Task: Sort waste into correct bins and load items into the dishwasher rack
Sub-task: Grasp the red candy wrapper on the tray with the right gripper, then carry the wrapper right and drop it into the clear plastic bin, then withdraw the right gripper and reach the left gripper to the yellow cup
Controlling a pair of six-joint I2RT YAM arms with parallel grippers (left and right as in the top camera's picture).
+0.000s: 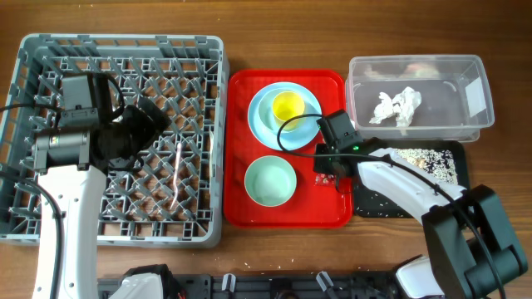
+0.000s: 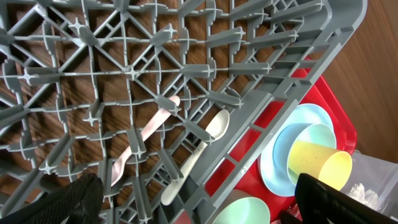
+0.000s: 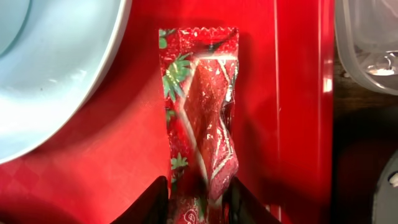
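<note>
- The right arm's jaws (image 3: 196,202) are down on the red tray (image 1: 287,214), one on each side of the near end of the wrapper (image 3: 202,118). They look pressed in against it, so I'd say they are gripping it, though the wrapper lies flat on the tray.
- Taking it by the end makes sense to me: the thin foil gives little to catch from above, and the tray's raised edge is just beside it.
- The wrapper sits between the blue plate (image 1: 262,116) and the tray's right wall, close to both bins.
- The clear tub (image 1: 478,91) on the table (image 1: 274,33) holds the crumpled napkin (image 1: 397,106), and the black tray (image 1: 459,151) in front of it has the rice scraps (image 1: 420,159) scattered in it. I'd guess the wrapper belongs with the napkin rather than the food.
- The left arm's jaws (image 2: 199,186) hang over the rack (image 1: 208,50), spread wide with nothing between them.
- Below them a white spoon (image 2: 208,134) and a pink piece I take for the fork (image 2: 149,130) lie slanted among the pegs, near the rack's wall on the tray side.
- The yellow cup (image 1: 288,105) sits on the plate and the green bowl (image 1: 270,181) sits nearer the tray's front edge. All three are not yet loaded, and the left arm is the one nearest the rack.
</note>
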